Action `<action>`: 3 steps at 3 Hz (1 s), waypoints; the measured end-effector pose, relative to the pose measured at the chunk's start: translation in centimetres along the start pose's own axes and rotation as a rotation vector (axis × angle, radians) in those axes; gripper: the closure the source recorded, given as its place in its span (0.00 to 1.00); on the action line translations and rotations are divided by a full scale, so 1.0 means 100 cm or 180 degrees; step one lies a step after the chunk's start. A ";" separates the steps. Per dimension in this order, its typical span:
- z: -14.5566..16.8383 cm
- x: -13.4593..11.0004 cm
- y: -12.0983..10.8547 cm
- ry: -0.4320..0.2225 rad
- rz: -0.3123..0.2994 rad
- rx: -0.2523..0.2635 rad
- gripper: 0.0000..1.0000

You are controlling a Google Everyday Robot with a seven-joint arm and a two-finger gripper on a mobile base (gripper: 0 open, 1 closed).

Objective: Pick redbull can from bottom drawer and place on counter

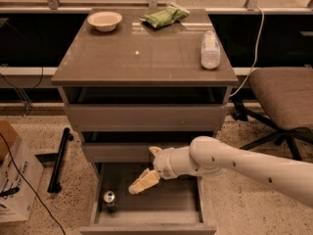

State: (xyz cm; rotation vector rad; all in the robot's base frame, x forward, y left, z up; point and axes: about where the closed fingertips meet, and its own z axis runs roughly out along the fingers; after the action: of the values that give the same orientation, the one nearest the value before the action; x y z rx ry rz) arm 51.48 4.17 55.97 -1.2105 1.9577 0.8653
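Hovering over the open bottom drawer [171, 204], the robot's hand [142, 182], fully open, is pointing toward the redbull can [109, 198], standing upright nearby, apart, beside the drawer's left wall.

white arm [254, 168] reaches in from lower right, stretched leftward; gripper [144, 182] at its tip sits low, approx center of view, angled down-left.
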 end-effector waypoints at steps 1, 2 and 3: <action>0.014 0.018 -0.005 -0.0231 0.0033 -0.0047 0.00; 0.041 0.052 -0.009 -0.0460 0.0092 -0.0177 0.00; 0.071 0.076 -0.014 -0.0553 0.0114 -0.0264 0.00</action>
State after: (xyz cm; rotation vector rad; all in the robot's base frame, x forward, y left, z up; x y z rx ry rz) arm 51.53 5.84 45.59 -1.1102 1.8246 1.0436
